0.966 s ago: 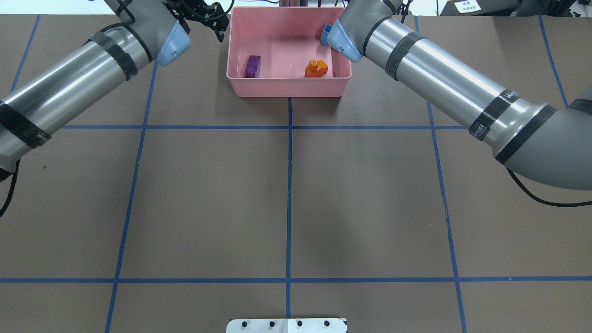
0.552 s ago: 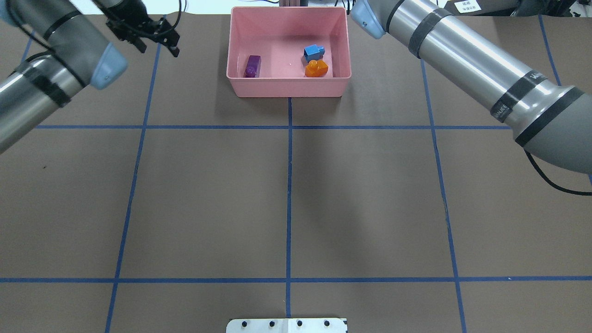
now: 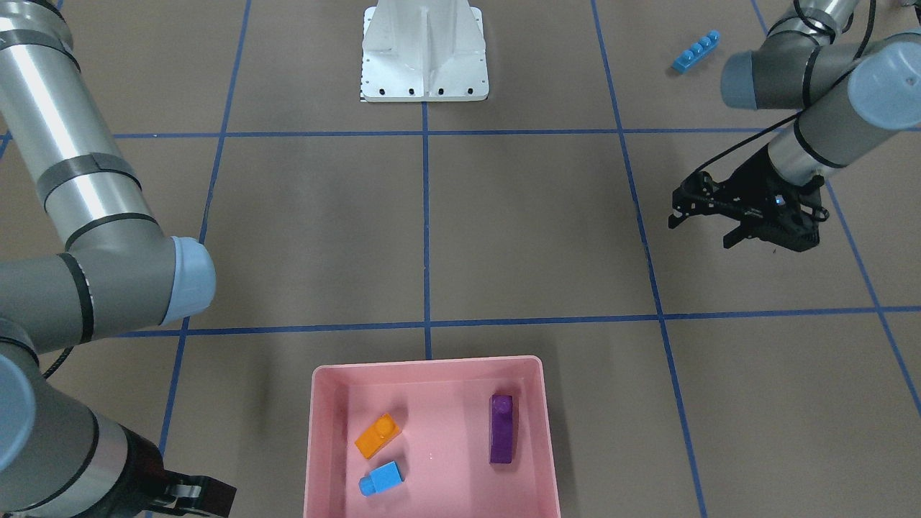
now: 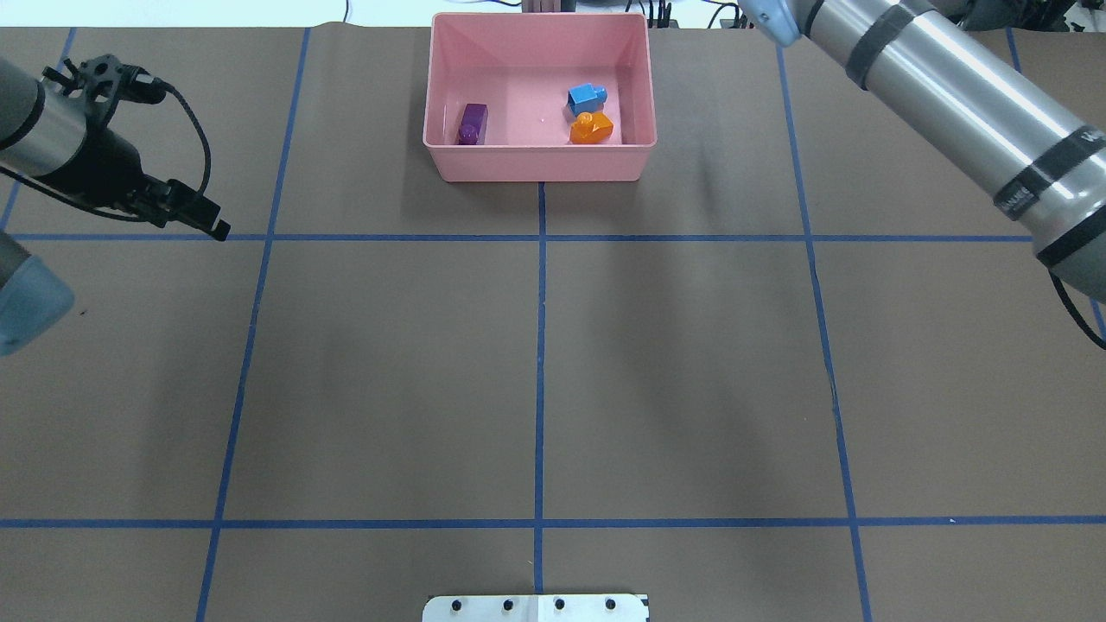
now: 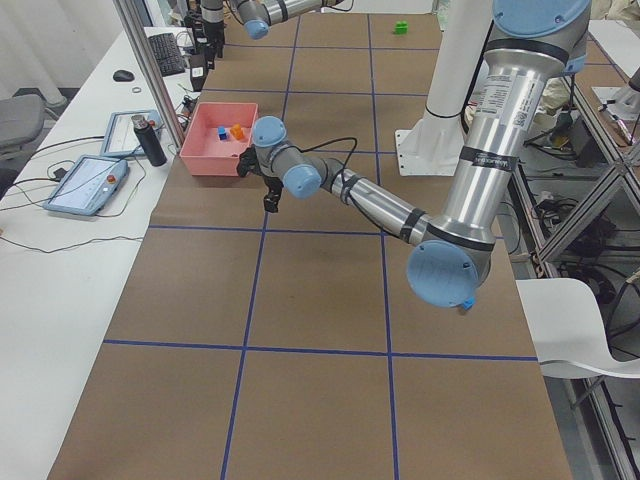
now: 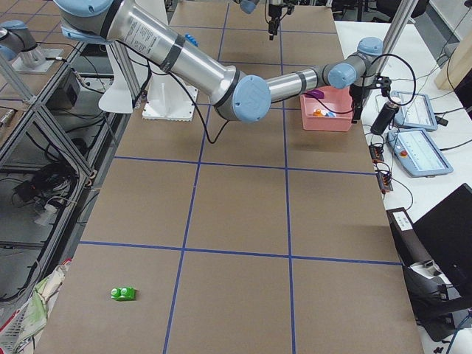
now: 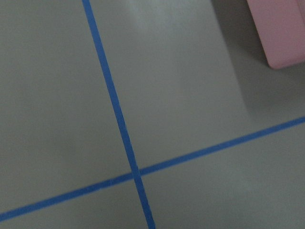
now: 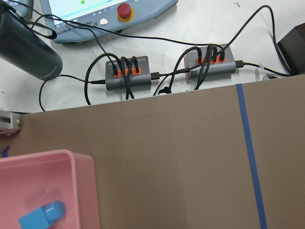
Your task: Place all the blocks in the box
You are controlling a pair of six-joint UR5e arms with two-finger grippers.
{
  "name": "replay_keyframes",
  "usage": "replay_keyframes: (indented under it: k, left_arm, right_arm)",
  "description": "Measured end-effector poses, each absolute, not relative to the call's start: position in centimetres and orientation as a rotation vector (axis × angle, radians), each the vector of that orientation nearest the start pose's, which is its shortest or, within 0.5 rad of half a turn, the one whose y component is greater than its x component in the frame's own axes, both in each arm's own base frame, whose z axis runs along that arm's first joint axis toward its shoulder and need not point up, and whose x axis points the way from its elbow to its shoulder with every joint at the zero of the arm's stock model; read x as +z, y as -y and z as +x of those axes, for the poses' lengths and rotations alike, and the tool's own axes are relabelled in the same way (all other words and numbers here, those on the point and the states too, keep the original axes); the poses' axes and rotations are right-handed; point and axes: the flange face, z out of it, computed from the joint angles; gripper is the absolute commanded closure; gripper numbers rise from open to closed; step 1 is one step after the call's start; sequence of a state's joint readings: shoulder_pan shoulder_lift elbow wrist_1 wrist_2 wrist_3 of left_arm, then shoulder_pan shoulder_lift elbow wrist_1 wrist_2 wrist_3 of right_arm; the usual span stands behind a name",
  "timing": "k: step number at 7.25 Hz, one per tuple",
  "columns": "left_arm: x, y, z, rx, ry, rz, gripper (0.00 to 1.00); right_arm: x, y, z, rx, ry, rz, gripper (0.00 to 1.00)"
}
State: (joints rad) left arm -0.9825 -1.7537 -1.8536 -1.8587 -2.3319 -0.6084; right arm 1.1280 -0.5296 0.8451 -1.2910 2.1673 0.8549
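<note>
A brown table point(image 4: 389, 371) is crossed by blue tape lines point(image 4: 540, 345). Two grey hubs point(image 8: 127, 78) with cables are seen near a dark bottle point(image 8: 26, 50).

**Silver tubes, grey joints, blue caps**

We're on the right arm point(image 3: 50, 122), left of the front view: silver tubes, black tape bands, grey joints, pale blue caps. Upper right, the left arm point(image 3: 813, 140) matches, with a black cable point(image 3: 719, 155) looping to the black left gripper point(image 3: 699, 234).

Overhead looks forward-down from behind; front cam opposite, steep. Side cams at surface point(image 4: 536, 363) ends. Wrist cams close, downward. All six catch box point(image 4: 540, 164).
</note>
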Motion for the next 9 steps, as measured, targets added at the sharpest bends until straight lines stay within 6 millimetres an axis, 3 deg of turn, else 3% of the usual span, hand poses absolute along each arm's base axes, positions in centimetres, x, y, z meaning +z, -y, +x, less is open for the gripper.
replay_keyframes:
  k: [2,4,6,8,9]
  left_arm:
    - [40.2,37.9,26.3,0.368,-0.949,0.153,0.0]
    - [42.5,28.1,27.3,0.508,-0.84,0.1,0.0]
    - [45.7,21.2,28.5,0.656,-0.712,0.054,0.0]
    - [48.4,16.1,29.5,0.784,-0.621,0.001,0.0]
    - [49.4,13.7,30.1,0.825,-0.585,-0.024,0.0]
  right_arm:
    - [29.7,77.9,-26.3,0.176,0.806,0.099,0.0]
    - [31.1,72.4,-22.6,0.144,0.786,0.092,0.0]
    - [33.3,64.3,-18.5,0.118,0.775,0.094,0.0]
    - [36.0,54.6,-13.5,0.081,0.754,0.093,0.0]
    - [37.0,50.7,-11.8,0.069,0.747,0.091,0.0]
